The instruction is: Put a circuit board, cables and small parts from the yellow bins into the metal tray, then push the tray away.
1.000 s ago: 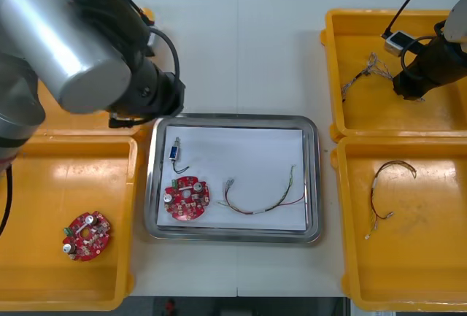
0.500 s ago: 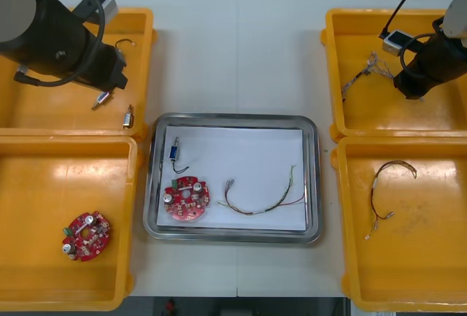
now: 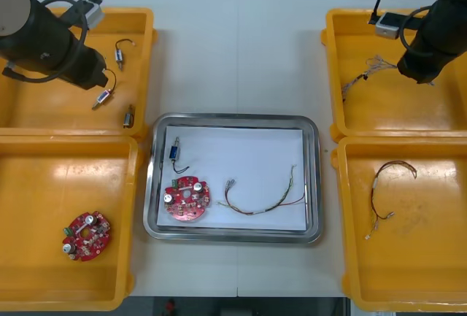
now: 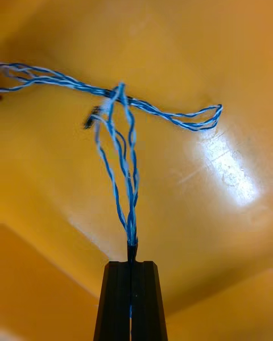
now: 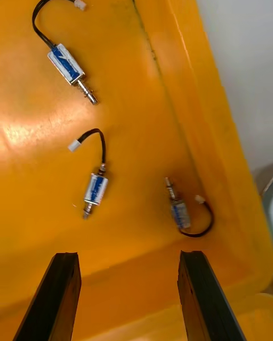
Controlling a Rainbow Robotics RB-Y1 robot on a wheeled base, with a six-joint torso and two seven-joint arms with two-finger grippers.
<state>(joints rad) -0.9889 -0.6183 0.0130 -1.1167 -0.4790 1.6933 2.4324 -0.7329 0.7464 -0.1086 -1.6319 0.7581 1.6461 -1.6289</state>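
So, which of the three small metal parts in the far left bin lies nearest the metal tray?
The small metal part by the yellow bin's wall beside the metal tray's corner; the other two lie farther in.

Yellow bins (image 3: 332, 75) were smooth moulded plastic, semi-gloss; the floor of one threw a broad glare patch and showed fine scuffs. Metal tray (image 3: 233, 120) had a polished, mirror-shiny rim; inside was white and matt, paper-like. Surface (image 3: 241, 46) was pale, matt, smooth. Circuit boards (image 3: 187, 199) were red, lightly glossy, with bright metal bits on top. Twisted blue and white cable (image 4: 122, 165) had thin plastic-coated strands. Small metal parts (image 5: 95, 188) showed bare silvery ends, blue wrapped bodies, black leads. Jaws of the right gripper (image 4: 131, 262) were matt black, grooved lengthwise.
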